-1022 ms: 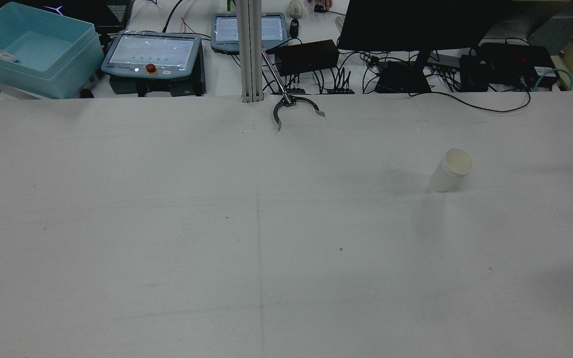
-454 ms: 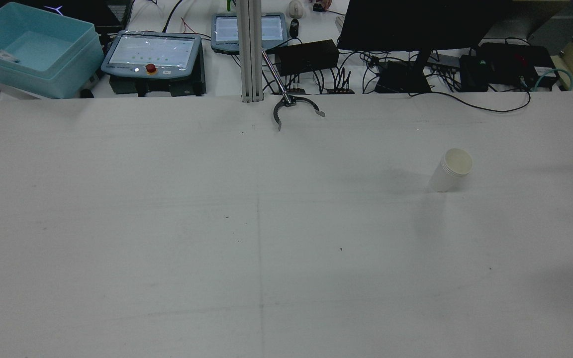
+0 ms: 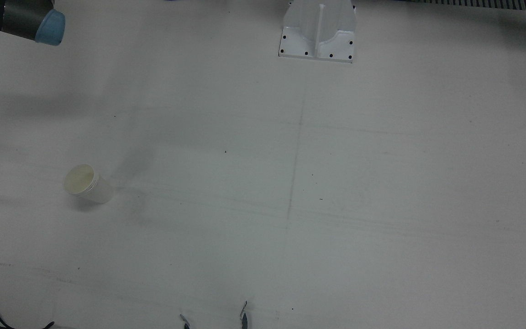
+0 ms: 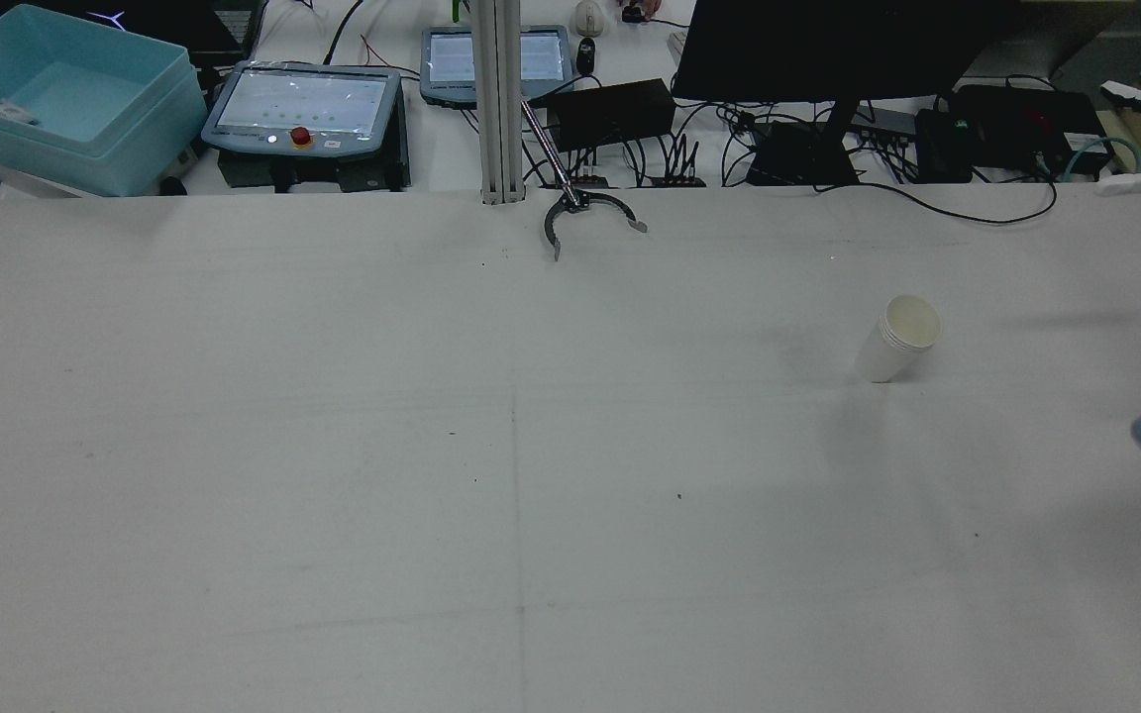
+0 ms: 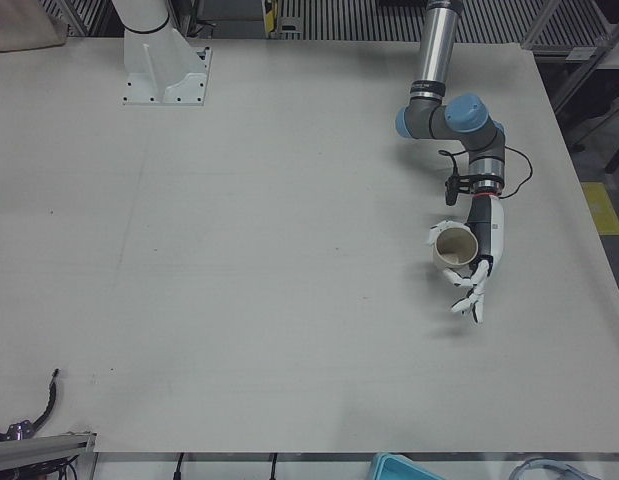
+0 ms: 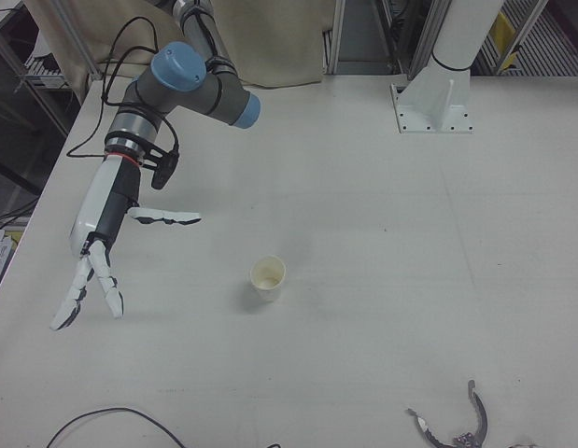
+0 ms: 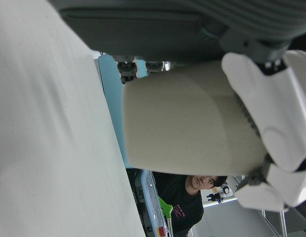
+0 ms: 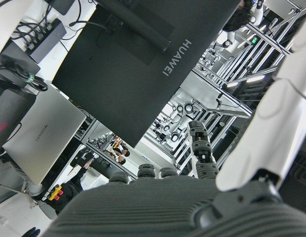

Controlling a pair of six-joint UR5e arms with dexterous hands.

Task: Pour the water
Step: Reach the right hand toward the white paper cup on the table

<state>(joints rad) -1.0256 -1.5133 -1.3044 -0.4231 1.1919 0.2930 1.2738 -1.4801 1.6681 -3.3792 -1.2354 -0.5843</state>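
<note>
L hand (image 5: 476,262) hangs over the counter (image 5: 289,250) near its edge in the left-front view, fingers (image 5: 473,297) wrapped round a beige paper cup (image 5: 455,246), cup upright w/ mouth up; its hand view shows the cup wall (image 7: 192,118) pressed under white finger pads, so it's closed on that cup. Contents can't be made out. R hand (image 6: 100,245) is off to the side of the counter in the right-front view, fingers (image 6: 167,217) spread wide, holding nothing, tips pointing down/outward. A second cup, white (image 6: 268,277), stands upright on the counter, well apart from the R hand; same cup shows in the rear view (image 4: 897,339) and front view (image 3: 86,183). Far edge of counter: small metal claw tool (image 4: 585,213); behind it a teal bin (image 4: 65,94), teach pendant (image 4: 305,107) and dark monitor (image 4: 828,45).
</note>
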